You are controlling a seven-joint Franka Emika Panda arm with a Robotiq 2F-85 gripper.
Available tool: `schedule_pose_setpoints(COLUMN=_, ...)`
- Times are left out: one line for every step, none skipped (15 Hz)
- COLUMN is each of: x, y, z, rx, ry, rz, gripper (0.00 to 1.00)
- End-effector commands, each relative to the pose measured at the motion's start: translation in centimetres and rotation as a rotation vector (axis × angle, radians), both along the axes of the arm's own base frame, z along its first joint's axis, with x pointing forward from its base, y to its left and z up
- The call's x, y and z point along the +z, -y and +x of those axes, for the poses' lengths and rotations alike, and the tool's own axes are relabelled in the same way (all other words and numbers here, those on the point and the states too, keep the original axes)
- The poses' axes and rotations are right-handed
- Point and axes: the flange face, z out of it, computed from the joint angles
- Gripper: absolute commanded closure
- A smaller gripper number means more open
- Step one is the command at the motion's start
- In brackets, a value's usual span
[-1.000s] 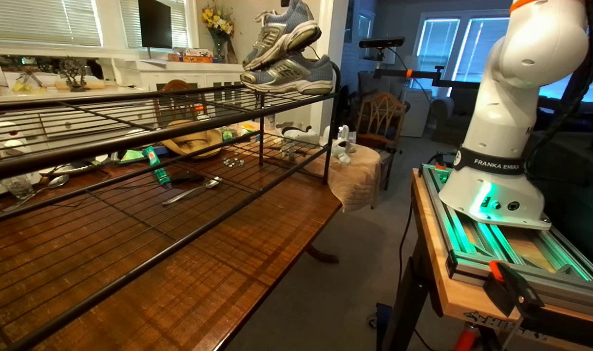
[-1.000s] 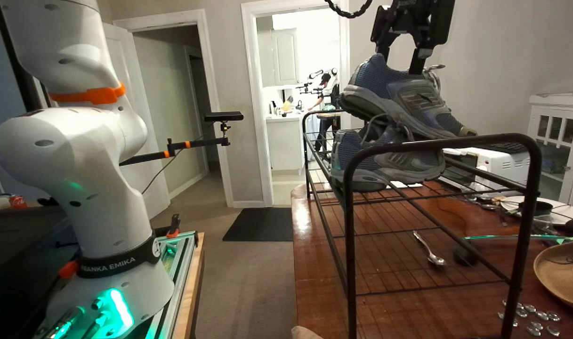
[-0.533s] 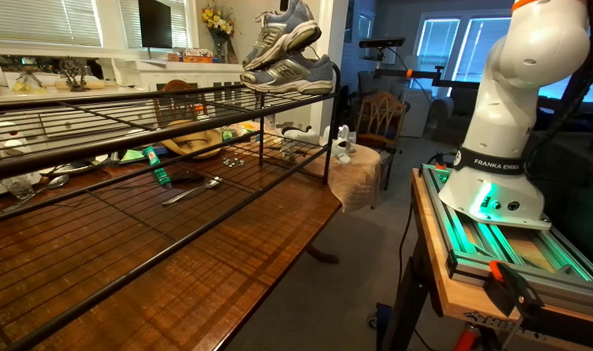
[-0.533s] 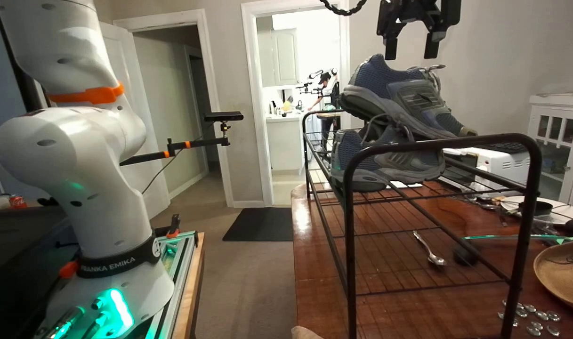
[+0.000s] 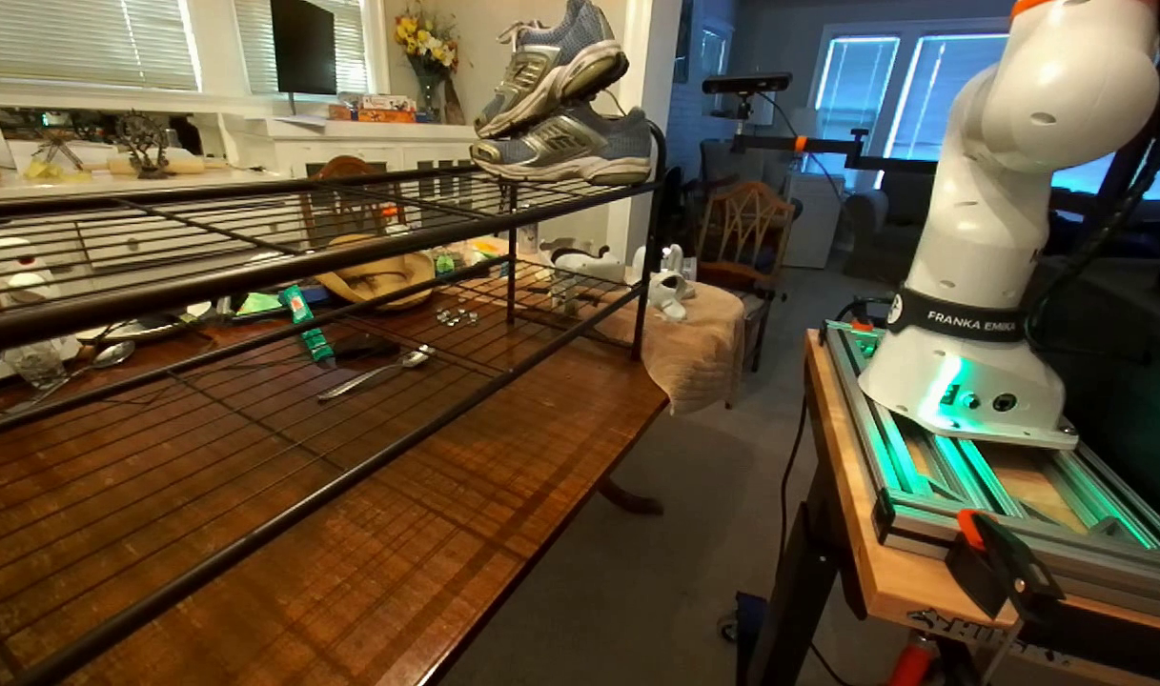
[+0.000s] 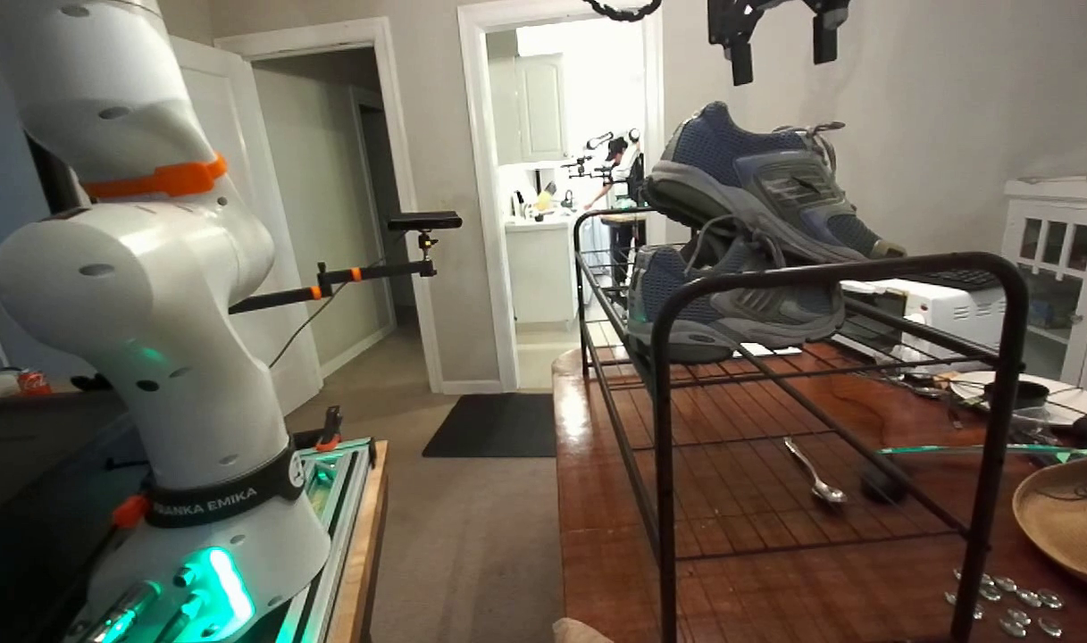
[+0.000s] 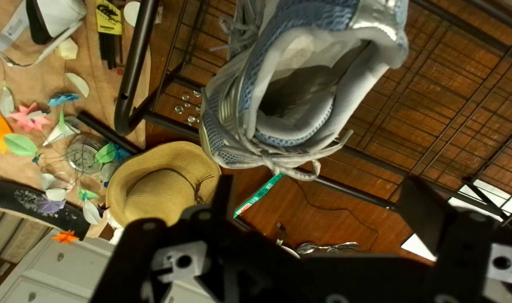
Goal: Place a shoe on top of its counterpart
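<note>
The shoe (image 5: 553, 71), a blue-grey and silver lace-up sneaker, rests tilted on top of its counterpart (image 5: 570, 148), a matching sneaker. In an exterior view the upper shoe (image 6: 766, 183) overlaps the lower one (image 6: 731, 308), which sits on the top shelf of the black wire rack (image 6: 829, 266). In the wrist view the upper shoe (image 7: 226, 109) shows its opening and tied laces; the lower one is mostly hidden beneath it. My gripper (image 6: 783, 62) is open and empty above the upper shoe, apart from it. Its spread fingers also show in the wrist view (image 7: 319, 185).
The rack stands on a brown wooden table (image 5: 532, 476). A spoon (image 6: 815, 473), a straw hat (image 6: 1074, 518), glass beads (image 6: 1007, 598) and a green packet (image 5: 305, 324) lie around and under it. A white toaster oven (image 6: 949, 317) stands behind the rack.
A second ago the gripper fingers were at the upper shoe's collar. They have risen off it and now hang well above it. Both shoes have stayed in place.
</note>
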Motion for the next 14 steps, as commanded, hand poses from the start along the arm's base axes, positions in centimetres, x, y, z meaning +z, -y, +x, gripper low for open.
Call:
schedule_pose_setpoints(x=0.4, y=-0.9, z=-1.9, rx=0.021, ry=0.037, rz=-0.045, gripper=0.00)
schedule_pose_setpoints(x=0.3, y=-1.0, z=-2.3, rx=0.021, ry=0.041, rz=-0.057, gripper=0.00)
schedule_pose_setpoints(x=0.4, y=-1.1, z=-2.7, rx=0.020, ry=0.044, rz=-0.066, gripper=0.00)
schedule_pose_setpoints(x=0.6, y=-1.4, z=-3.2, rx=0.019, ry=0.046, rz=-0.078, gripper=0.00)
schedule_pose_setpoints(x=0.6, y=-1.6, z=-3.7, rx=0.015, ry=0.046, rz=-0.091, gripper=0.00)
schedule_pose_setpoints(x=0.8, y=-1.9, z=-4.3, rx=0.012, ry=0.054, rz=-0.102, gripper=0.00)
schedule_pose_setpoints(x=0.9, y=-2.1, z=-4.7, rx=0.009, ry=0.059, rz=-0.106, gripper=0.00)
schedule_pose_setpoints(x=1.0, y=-2.4, z=-5.4, rx=0.004, ry=0.068, rz=-0.114, gripper=0.00)
schedule_pose_setpoints(x=1.1, y=-2.7, z=-5.9, rx=-0.001, ry=0.074, rz=-0.113, gripper=0.00)
schedule_pose_setpoints(x=1.2, y=-2.9, z=-6.4, rx=-0.006, ry=0.082, rz=-0.115, gripper=0.00)
schedule_pose_setpoints(x=1.2, y=-3.2, z=-6.9, rx=-0.015, ry=0.093, rz=-0.117, gripper=0.00)
schedule_pose_setpoints(x=1.3, y=-3.4, z=-7.4, rx=-0.020, ry=0.100, rz=-0.116, gripper=0.00)
schedule_pose_setpoints(x=1.3, y=-3.6, z=-8.0, rx=-0.030, ry=0.107, rz=-0.122, gripper=0.00)
schedule_pose_setpoints(x=1.3, y=-3.7, z=-8.4, rx=-0.047, ry=0.115, rz=-0.126, gripper=0.00)
